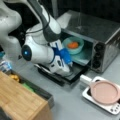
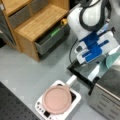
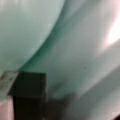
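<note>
My gripper (image 1: 70,64) reaches over the open dark door (image 1: 76,74) of a steel toaster oven (image 1: 100,30), at the front edge of a teal tray (image 1: 84,58) inside it. A teal bowl (image 1: 77,51) holding an orange object (image 1: 73,45) sits on that tray, just behind the gripper. The wrist view is filled by the bowl's curved teal wall (image 3: 27,30) and the tray, with one dark fingertip (image 3: 30,95) at the lower left. In a front view the blue and white hand (image 2: 95,50) points at the tray's edge (image 2: 111,59).
A pink pan (image 1: 105,92) (image 2: 57,99) rests on a white cooker (image 1: 113,108) (image 2: 75,100) in front of the oven, handle toward the door. A wooden cabinet (image 1: 17,100) (image 2: 37,22) has an open grey drawer (image 2: 50,38) with yellow and green items.
</note>
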